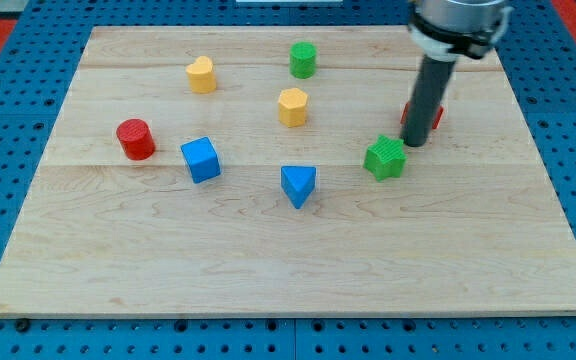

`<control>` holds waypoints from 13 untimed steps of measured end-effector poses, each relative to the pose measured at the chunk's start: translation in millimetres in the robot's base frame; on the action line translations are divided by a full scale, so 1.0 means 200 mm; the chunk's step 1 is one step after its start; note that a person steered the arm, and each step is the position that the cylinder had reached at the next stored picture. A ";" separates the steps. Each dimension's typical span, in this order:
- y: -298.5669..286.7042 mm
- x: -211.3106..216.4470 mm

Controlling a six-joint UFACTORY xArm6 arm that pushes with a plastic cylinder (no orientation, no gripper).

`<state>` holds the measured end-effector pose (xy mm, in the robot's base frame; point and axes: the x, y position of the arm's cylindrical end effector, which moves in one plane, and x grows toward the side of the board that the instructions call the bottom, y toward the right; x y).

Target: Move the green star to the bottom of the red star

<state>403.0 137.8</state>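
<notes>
Green plastic, small and hard: the green star [385, 158] looks light and stiff, so you should expect it to skid and spin on the smooth wooden desk [268, 270] rather than tip. There are no jaws on this arm, so nothing opens or clamps; you only have my tip [414, 143], the rod's lower end. The green star sits just beside my tip, toward the view's lower left, close enough that I cannot tell whether they touch. The red star [432, 114] is right behind the rod, toward the view's top, mostly hidden. Push on a flat notch between two points, through the star's middle, or it will likely rotate away. It lies diagonally to the lower left of the red star.
</notes>
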 end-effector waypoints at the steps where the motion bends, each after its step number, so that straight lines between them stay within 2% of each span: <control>1: 0.13 -0.06; 3: 0.18 -0.13; 4: 0.11 -0.10; 6: 0.04 0.47; 7: -0.24 0.42; 8: -0.16 0.28; 9: 0.03 0.26; 10: -0.03 0.40; 11: -0.17 0.35; 12: -0.26 0.21; 13: -0.13 0.18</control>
<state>439.6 111.7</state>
